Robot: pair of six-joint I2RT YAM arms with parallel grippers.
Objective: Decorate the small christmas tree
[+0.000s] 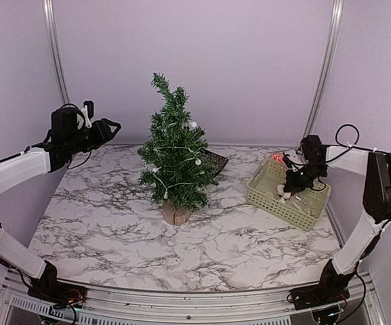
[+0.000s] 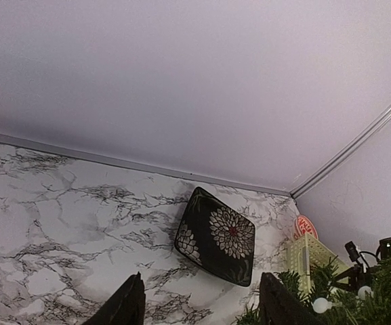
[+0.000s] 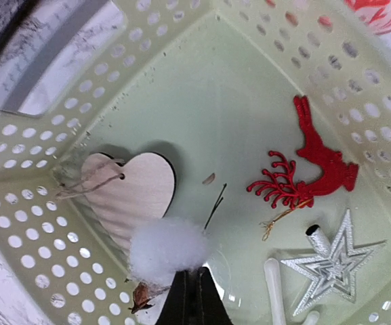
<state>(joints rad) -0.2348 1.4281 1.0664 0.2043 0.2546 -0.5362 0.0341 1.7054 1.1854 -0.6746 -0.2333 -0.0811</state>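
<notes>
The small christmas tree [image 1: 175, 156] stands upright on its log-slice base in the middle of the marble table, strung with white bead lights; its branches show at the lower right of the left wrist view [image 2: 358, 298]. My right gripper [image 1: 286, 193] reaches down into the pale green basket [image 1: 263, 193]. Its jaws [image 3: 194, 274] are shut, pinching the lower edge of a white cotton ball [image 3: 167, 249]. My left gripper [image 1: 114, 126] hangs high to the left of the tree, open and empty [image 2: 202, 305].
In the basket [image 3: 39, 223] lie a wooden heart [image 3: 134, 189], a red reindeer [image 3: 310, 162] and a silver star [image 3: 334, 264]. A black floral plate [image 2: 215, 233] lies behind the tree [image 1: 215, 161]. A red round item [image 2: 305, 225] sits behind the basket.
</notes>
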